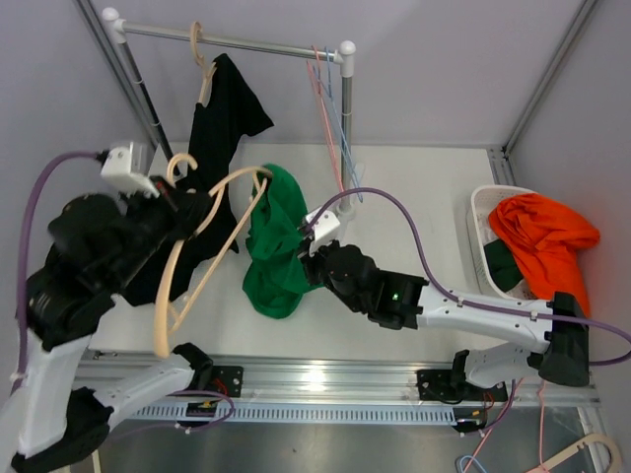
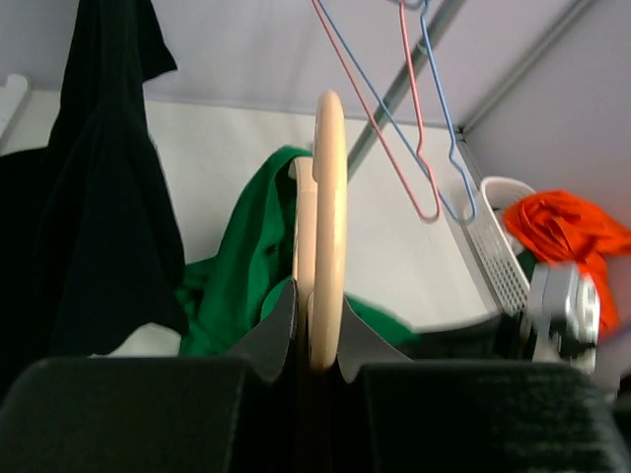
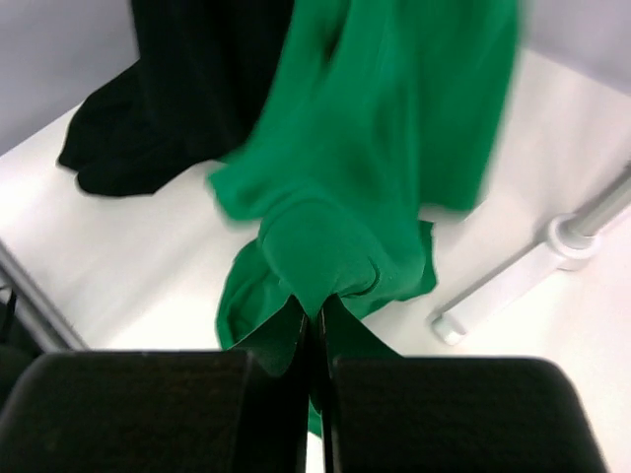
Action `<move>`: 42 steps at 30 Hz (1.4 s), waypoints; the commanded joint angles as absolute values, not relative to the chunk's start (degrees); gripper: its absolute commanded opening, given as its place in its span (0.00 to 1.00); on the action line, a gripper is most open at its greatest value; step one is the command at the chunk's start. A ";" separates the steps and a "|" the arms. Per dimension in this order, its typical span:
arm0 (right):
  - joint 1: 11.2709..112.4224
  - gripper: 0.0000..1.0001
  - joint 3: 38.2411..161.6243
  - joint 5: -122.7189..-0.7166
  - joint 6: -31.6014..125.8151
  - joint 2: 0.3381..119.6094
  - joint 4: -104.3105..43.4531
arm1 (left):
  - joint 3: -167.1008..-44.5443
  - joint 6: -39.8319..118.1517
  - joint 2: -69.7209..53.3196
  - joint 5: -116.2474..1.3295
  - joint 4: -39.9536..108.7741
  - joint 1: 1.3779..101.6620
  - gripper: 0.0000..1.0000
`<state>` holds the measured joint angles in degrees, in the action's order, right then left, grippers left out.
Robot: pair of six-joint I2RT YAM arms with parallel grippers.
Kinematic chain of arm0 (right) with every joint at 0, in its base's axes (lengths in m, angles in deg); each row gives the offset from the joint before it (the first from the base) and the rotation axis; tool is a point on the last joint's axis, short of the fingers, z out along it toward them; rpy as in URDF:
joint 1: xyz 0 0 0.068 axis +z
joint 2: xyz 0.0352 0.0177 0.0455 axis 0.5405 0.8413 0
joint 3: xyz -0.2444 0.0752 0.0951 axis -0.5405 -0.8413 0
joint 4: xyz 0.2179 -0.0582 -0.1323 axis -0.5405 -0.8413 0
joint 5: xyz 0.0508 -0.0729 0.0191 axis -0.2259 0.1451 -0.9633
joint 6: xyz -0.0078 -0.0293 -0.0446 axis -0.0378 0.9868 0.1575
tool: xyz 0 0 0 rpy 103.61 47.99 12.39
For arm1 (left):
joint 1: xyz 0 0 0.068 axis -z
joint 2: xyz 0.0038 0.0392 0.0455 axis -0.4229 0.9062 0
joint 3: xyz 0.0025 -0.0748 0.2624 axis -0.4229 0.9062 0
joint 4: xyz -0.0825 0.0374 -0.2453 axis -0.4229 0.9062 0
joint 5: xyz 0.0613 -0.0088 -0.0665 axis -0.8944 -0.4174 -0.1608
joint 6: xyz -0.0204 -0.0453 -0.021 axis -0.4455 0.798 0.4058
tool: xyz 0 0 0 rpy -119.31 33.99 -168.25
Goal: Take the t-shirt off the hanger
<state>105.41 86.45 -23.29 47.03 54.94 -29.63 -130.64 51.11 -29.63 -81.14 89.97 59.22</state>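
Left pincer [image 2: 315, 333] clamps hanger [image 2: 328, 187], right pincer [image 3: 315, 323] clamps shirt [image 3: 375, 148]. Shirt looks mostly off, caught only on the hanger tip beyond the left pincer.

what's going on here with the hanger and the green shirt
The left pincer is shut on the wooden hanger, holding it up. The right pincer is shut on a fold of the green t-shirt. The shirt is not off yet: part of it hangs over one end of the hanger.
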 commanded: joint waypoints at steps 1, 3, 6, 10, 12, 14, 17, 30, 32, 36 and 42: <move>104.26 0.00 88.72 -21.04 46.54 53.25 -31.48 | -124.02 51.49 -35.34 -75.30 93.37 59.03 0.01; 104.09 0.00 90.03 -20.77 47.50 53.34 -31.85 | -119.62 51.57 -38.07 -75.82 94.60 59.12 0.01; 104.09 0.00 91.18 -20.85 48.90 52.72 -31.59 | -114.36 51.40 -44.74 -77.84 94.79 59.12 0.01; 104.09 0.00 97.75 -21.03 53.47 51.67 -31.16 | -110.39 51.14 -51.87 -79.43 94.09 59.12 0.01; 103.83 0.00 100.49 -19.02 57.33 50.79 -30.54 | -110.12 51.05 -53.28 -79.69 94.26 59.12 0.01; 102.77 0.00 105.58 -17.96 63.74 50.18 -28.43 | -110.29 50.87 -52.59 -79.78 95.05 59.12 0.01; 99.44 0.00 113.32 -15.06 69.38 48.51 -29.66 | -110.38 50.78 -51.97 -79.43 95.23 59.12 0.01; 82.38 0.00 126.25 -32.10 75.88 41.65 -14.31 | -109.24 50.43 -50.65 -77.24 91.80 59.12 0.01; 81.94 0.00 126.34 -30.27 79.30 42.52 -10.34 | -109.50 50.61 -50.12 -75.83 91.54 59.12 0.01; 71.80 0.00 130.90 -26.22 85.40 48.49 -8.10 | -111.60 50.17 -47.32 -74.86 90.31 59.21 0.01; 46.90 0.00 144.34 -36.91 63.18 57.81 -27.68 | -116.97 48.15 -39.06 -73.54 87.76 59.12 0.01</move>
